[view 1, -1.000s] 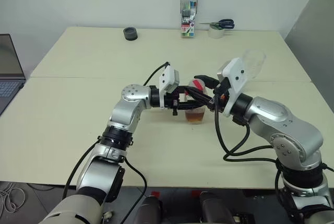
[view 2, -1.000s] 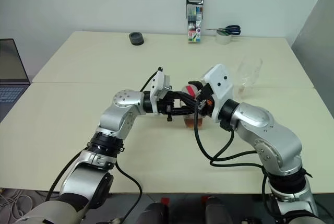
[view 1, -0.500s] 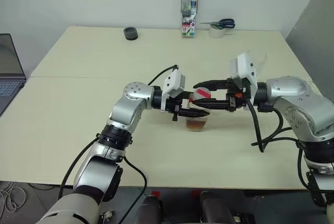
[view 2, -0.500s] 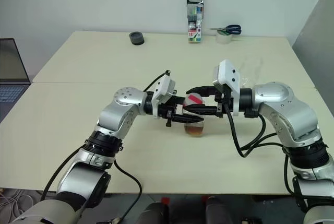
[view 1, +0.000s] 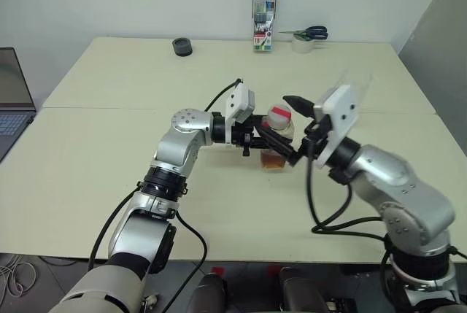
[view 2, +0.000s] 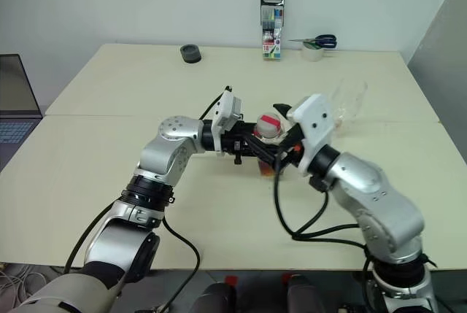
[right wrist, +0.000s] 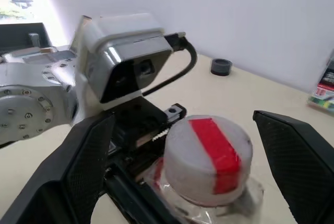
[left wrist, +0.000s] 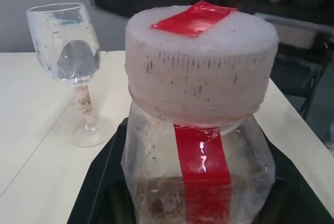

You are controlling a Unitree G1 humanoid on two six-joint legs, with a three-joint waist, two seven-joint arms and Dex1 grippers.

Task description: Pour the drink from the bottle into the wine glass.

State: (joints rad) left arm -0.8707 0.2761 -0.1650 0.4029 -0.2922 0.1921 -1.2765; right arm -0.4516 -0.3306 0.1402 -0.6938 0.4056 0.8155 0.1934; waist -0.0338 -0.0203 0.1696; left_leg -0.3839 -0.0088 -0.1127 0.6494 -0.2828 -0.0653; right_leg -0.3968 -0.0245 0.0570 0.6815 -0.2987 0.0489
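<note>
A small clear bottle (view 1: 276,138) with a whitish cap (view 1: 279,115) bearing a red strip stands just above the table's middle. Amber drink (view 1: 273,161) fills its bottom. My left gripper (view 1: 271,147) reaches in level from the left and is shut on the bottle's body (left wrist: 201,172), with black fingers (left wrist: 96,198) on either side. My right gripper (right wrist: 203,174) is open, its wide fingers (right wrist: 86,169) apart on both sides of the cap (right wrist: 209,148) without touching it. The empty wine glass (view 2: 349,100) stands upright behind the right wrist, and the wine glass (left wrist: 70,46) is well behind the bottle, to the right.
At the table's far edge stand a pen case (view 1: 264,17), scissors on a tape roll (view 1: 305,38) and a small black round object (view 1: 182,47). A laptop (view 1: 11,101) sits at the left edge. A seam runs across the table (view 1: 109,182).
My right gripper has opened wide. Its arm swung out to the right and came back, so the fingers now stand apart around the cap. The left gripper kept the bottle still.
</note>
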